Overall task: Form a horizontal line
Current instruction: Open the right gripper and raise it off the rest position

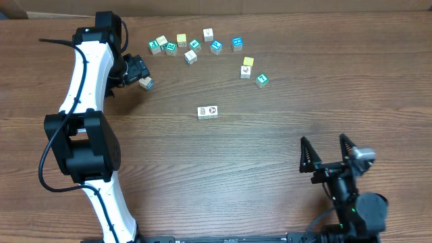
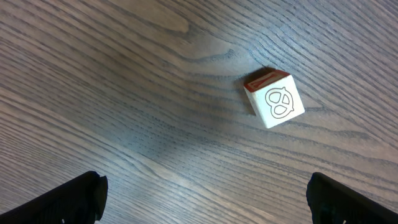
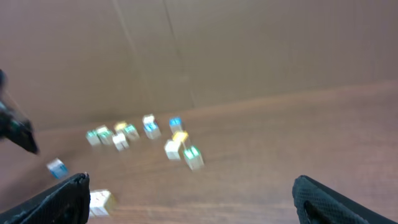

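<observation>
- The table (image 1: pixel 283 94) fills my overhead feed: brown wood-grain, matte, with long streaks running left to right.
- A plain brown cardboard wall (image 3: pixel 249 50) stands behind it. I see no printing on it.
- The left arm (image 1: pixel 91 67) has smooth white shells and black joints, with a black cable looped beside it, and reaches toward the far left of the table.
- The right gripper (image 1: pixel 326 154) sits near the front right. Its black, ridged, tapered fingers are spread wide with nothing between them.
- The left gripper (image 2: pixel 205 198) hangs over bare wood. Only its two dark fingertips show in my wrist feed, in the bottom corners, set far apart and holding nothing.
- The scattered cubes (image 1: pixel 216 46) lie loosely along the far edge. Some are teal with white marks, some white-faced, and two are yellow (image 1: pixel 181 39). The marks are too small for me to read.
- The horizontal line (image 1: pixel 207 111) sits near the table's middle, well apart from both grippers. So far it is two white-faced cubes touching side by side. One print is dark and one is reddish, and I can read neither.
- The pretzel cube (image 2: pixel 273 99) lies tilted just beyond the left fingertips and touches neither. It has a white face with a thin-lined pretzel drawing, a red-brown side and sharp wooden edges.
</observation>
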`<move>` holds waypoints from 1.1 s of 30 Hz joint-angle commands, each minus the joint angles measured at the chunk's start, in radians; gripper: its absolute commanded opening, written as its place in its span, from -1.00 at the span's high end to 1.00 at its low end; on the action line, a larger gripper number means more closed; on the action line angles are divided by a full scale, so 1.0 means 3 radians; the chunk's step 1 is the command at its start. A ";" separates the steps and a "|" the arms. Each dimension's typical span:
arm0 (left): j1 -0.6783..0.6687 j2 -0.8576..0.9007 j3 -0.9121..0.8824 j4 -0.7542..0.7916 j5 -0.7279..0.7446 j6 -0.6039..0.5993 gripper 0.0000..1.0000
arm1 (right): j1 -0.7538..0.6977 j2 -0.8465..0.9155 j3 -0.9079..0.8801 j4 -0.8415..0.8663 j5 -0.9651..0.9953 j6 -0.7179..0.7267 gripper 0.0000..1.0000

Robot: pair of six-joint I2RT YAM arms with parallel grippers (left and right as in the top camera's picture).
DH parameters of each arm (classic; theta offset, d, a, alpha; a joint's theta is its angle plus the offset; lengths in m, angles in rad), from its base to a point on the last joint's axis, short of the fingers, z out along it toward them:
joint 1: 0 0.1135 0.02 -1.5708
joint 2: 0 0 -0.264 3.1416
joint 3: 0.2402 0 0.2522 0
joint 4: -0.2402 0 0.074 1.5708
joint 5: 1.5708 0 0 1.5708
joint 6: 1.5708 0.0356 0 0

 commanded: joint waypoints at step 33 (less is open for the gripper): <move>0.0003 0.0033 0.0051 0.0005 -0.0017 0.0031 -1.00 | -0.0015 0.3872 0.2939 -0.1859 -0.0633 -0.0220 -1.00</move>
